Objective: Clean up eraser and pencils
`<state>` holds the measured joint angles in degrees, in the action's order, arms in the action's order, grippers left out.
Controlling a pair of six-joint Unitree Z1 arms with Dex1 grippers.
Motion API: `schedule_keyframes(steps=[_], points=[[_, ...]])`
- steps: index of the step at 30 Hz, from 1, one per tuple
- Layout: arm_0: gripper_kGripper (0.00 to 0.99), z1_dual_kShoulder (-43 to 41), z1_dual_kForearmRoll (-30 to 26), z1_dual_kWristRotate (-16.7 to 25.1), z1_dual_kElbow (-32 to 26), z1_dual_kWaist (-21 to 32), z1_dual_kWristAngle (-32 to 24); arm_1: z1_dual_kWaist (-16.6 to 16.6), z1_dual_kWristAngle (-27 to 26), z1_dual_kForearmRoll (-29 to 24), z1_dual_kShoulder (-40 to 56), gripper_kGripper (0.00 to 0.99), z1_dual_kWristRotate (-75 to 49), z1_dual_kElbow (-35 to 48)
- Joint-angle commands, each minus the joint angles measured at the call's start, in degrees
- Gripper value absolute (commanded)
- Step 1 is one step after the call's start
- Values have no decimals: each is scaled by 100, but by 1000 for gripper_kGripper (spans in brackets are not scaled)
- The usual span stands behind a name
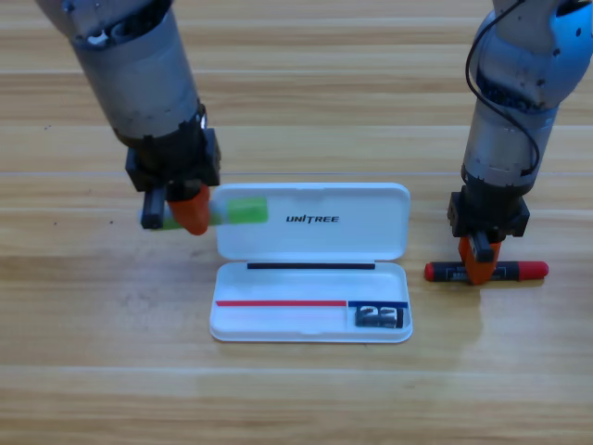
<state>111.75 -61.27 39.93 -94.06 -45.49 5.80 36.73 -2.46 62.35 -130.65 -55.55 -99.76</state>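
The light green pencil [243, 211] hangs level at the white case's upper left, its green end over the open lid [352, 222]. My left gripper [190, 213] is shut on it near its pale end. The black pencil with red ends [528, 271] lies flat on the table just right of the case. My right gripper [480, 264] points straight down over its middle and hides that part. The eraser [379, 316], a small black block with white markings, sits in the right end of the case's tray [278, 320].
The white case lies open in the middle of the table, lid up and away from me, tray toward the front edge. Both arms come down from the top corners on either side of it.
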Motion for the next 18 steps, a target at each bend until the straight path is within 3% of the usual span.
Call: schedule_keyframes(steps=[1, 9, 18], points=[[0, 348, 10, -64, -34, -355, 132, -148, -9, -47, -461, 0, -52, 387], [0, 532, 125, -73, -69, -575, 175, -104, -62, 137, 725, 0, 220, 300], [0, 690, 169, -135, -174, -733, 184, 327, -141, 630, 1789, 0, 229, 352]])
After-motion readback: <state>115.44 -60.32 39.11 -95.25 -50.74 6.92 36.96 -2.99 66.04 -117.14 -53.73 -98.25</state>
